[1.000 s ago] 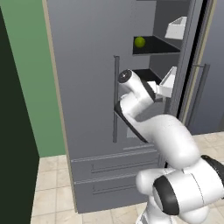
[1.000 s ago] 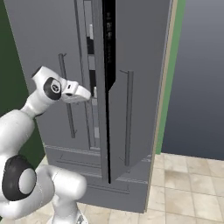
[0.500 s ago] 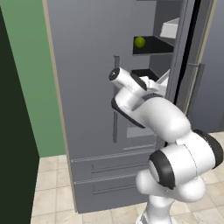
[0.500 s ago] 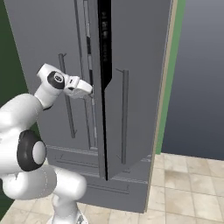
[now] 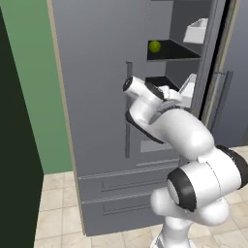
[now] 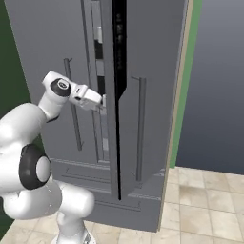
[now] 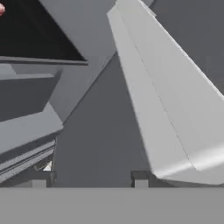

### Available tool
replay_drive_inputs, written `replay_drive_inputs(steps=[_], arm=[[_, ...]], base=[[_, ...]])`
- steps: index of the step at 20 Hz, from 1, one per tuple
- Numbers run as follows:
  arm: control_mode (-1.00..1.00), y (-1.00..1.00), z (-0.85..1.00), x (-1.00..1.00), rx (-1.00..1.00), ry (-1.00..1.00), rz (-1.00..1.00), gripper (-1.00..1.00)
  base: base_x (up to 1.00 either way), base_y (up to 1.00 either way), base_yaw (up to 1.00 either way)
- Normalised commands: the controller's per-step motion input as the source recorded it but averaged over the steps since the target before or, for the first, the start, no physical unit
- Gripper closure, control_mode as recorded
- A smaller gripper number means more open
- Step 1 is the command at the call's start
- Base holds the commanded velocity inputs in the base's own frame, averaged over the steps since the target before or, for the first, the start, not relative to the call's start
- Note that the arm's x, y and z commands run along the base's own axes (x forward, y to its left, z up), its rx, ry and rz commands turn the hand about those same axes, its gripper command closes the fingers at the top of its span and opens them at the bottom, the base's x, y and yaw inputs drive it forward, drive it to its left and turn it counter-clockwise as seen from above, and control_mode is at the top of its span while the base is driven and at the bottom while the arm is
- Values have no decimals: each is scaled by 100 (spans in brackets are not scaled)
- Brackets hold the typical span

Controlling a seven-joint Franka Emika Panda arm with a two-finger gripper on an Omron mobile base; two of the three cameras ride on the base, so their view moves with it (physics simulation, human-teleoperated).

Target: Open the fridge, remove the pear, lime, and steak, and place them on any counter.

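The grey fridge stands with its left door shut and its right door swung partly out. On a dark inner shelf lies the lime. My gripper reaches into the gap between the doors, below that shelf, at about handle height. In the hand view its fingertips stand apart with nothing between them, and a pale grey slab slants just to their right. A sliver of something red shows at the top left corner, and I cannot tell what it is. The counter is out of view.
White door bins hang inside the open door. The left door's long bar handle runs just left of my arm. Two drawers sit low on the fridge. A green wall stands to the left, above a tiled floor.
The arm has folded up closer to the fridge and the hand has pushed a little further into the gap. The fingers stand wide apart.
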Motion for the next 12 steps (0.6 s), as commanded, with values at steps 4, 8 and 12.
replay_drive_inputs(steps=[4,8,12], arm=[[-100,-100,-7,-100,-2,-4,-15,-100],[-100,-100,-6,-100,-3,-7,-12,-100],[-100,-100,-1,-90,-6,-10,-5,-100]], base=[[0,0,0],[0,0,0],[0,0,0]])
